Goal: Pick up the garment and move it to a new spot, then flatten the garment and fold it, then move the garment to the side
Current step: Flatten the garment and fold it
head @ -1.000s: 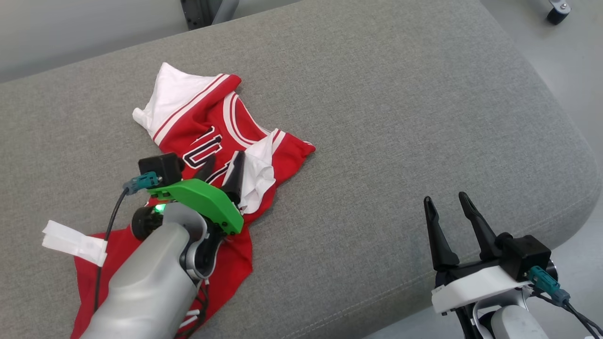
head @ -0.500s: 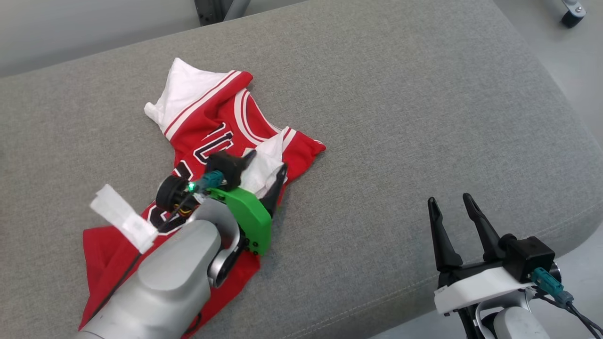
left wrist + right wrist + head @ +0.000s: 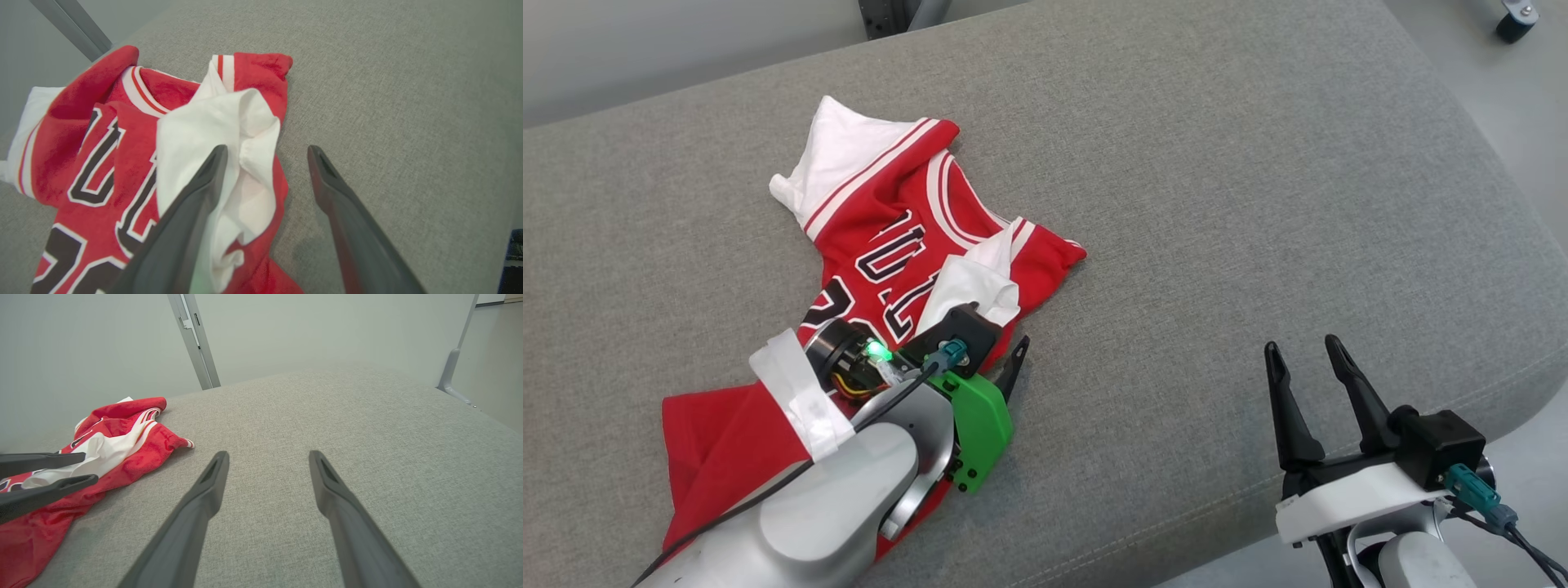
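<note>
The garment [image 3: 882, 237] is a red and white jersey with dark numbers, lying crumpled on the left half of the grey cushion [image 3: 1217, 204]. My left gripper [image 3: 1001, 331], on its green mount, hangs open low over the garment's right edge. In the left wrist view the left gripper [image 3: 265, 151] has one finger over a white fold of the garment [image 3: 102, 143] and the other over bare cushion, with nothing held. My right gripper [image 3: 1300, 347] stands open and empty near the cushion's front right edge. The right wrist view has the right gripper [image 3: 268, 454] over bare fabric, the garment [image 3: 139, 449] far to its left.
The cushion's rounded front right edge [image 3: 1515, 343] drops to a pale floor. A grey metal post [image 3: 196, 343] rises behind the cushion, and a caster wheel [image 3: 1511, 20] stands at the far right. White tape [image 3: 800, 400] is stuck to my left arm's cable.
My left gripper has swung from over the jersey's middle to its right edge, turning at the wrist. The garment lies as before. The right arm has not moved.
</note>
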Controlling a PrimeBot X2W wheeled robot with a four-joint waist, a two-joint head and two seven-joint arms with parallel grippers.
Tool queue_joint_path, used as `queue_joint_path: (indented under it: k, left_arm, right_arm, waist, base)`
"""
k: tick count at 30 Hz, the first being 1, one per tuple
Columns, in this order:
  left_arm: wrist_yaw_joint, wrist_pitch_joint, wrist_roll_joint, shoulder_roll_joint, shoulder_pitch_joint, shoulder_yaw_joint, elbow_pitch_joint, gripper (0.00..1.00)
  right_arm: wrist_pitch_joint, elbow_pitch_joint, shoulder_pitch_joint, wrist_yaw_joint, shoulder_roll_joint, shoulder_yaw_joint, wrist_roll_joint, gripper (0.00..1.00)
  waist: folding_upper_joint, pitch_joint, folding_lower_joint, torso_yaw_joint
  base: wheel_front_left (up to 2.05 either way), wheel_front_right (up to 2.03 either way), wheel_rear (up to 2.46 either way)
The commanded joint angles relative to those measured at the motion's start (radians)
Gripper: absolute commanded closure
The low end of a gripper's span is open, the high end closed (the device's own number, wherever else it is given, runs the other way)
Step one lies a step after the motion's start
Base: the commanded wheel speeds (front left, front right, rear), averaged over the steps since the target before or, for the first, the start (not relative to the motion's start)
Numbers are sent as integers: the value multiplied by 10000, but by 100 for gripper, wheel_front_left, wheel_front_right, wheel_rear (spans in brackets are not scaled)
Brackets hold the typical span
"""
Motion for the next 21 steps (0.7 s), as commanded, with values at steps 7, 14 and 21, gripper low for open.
queue_joint_path:
  k: [7,14,21]
  left_arm:
    - [341,324,110,227,-171,-44,-223,100]
    - [196,175,-267,-18,-189,168,-379,100]
    - [-138,-198,-1304,-1178,132,601,-1326,100]
  right_arm:
    - [-32,-9,-115,-3,-15,91,67,0]
    - [-32,16,-129,-3,-13,88,131,0]
    - [-33,55,-68,-3,-13,66,195,0]
  waist:
    - [115,78,-1,-66]
    - [115,65,-1,-209]
    - [115,65,-1,-204]
  base:
    - [0,0,0]
    - [0,0,0]
    - [0,0,0]
